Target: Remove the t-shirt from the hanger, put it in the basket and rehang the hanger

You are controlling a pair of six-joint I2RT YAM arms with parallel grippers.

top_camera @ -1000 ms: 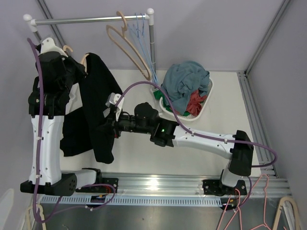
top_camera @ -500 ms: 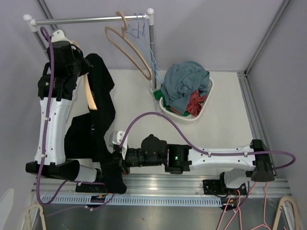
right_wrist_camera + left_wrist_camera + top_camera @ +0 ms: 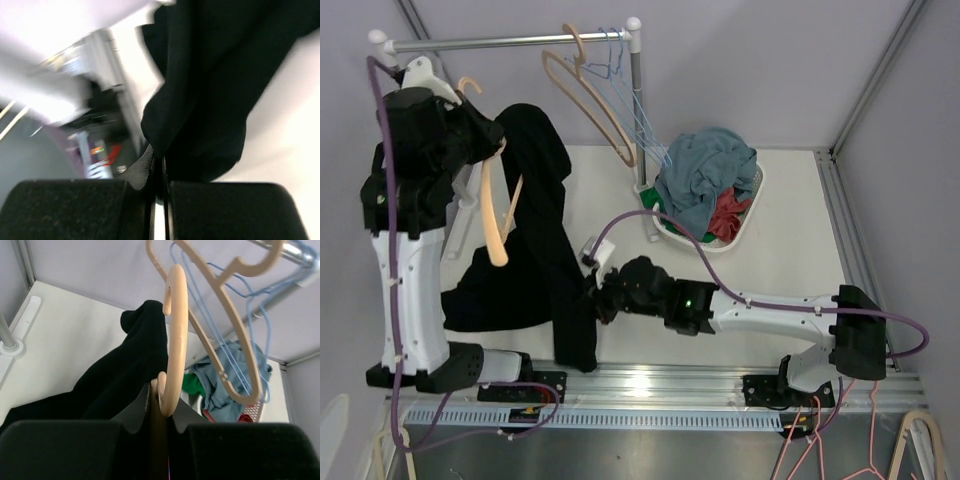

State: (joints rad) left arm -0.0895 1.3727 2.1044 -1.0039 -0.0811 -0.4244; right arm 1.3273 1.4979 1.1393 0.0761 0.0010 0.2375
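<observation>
From above, the left gripper [image 3: 480, 135] is raised by the metal rail [image 3: 510, 42], clamped on the tan plastic hanger [image 3: 492, 228]. 1 bare hanger arm now hangs clear of the black cotton t-shirt [image 3: 535, 265], and a short stretch of the other shows through the cloth. Compared with 0.5 s ago, the right gripper [image 3: 597, 300] has swung up from the near table edge toward mid-table, carrying a fold of the shirt's lower part. The left arm has shifted leftward, exposing more of the hanger. The shirt's top is bunched near the hook, so I judge it partly off, not free. The white laundry basket [image 3: 754, 222] sits well apart.

In the left wrist view, the fingers [image 3: 134, 415] are pressed together on the hanger's neck [image 3: 174, 325], with the t-shirt [image 3: 125, 375] draped behind.

The right wrist view is blurred. The gripper [image 3: 159, 165] is closed, pinching an edge of the black t-shirt [image 3: 210, 95].
</observation>
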